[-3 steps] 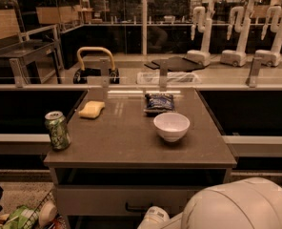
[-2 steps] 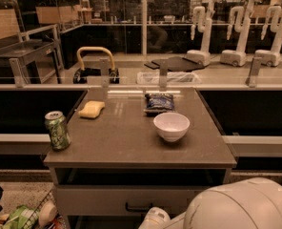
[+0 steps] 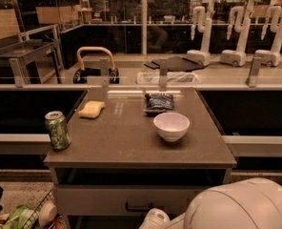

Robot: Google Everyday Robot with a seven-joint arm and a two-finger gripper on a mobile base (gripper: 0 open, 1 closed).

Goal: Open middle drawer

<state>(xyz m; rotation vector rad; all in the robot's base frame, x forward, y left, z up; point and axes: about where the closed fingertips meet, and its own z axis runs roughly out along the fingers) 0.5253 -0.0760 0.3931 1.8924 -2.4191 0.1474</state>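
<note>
Gripper (image 3: 154, 218): cream-white, at bottom edge, just below and right of handle (image 3: 138, 207).
Handle: black.
Drawer (image 3: 93, 199), just above and left of gripper: plain grey front.
Recess (image 3: 141, 176) above drawer: dark.
Countertop (image 3: 126, 144), higher up: brown-grey, no pattern.
Can (image 3: 57, 130), up-left of gripper: green, pale markings, silver lid.
Sponge (image 3: 91, 109), beyond can: yellow.
Bowl (image 3: 171, 126), above gripper, slightly right: plain white.
Bag (image 3: 158, 102), beyond bowl: dark blue, white print.
Arm shell (image 3: 241, 206), right of gripper: cream-white.
</note>
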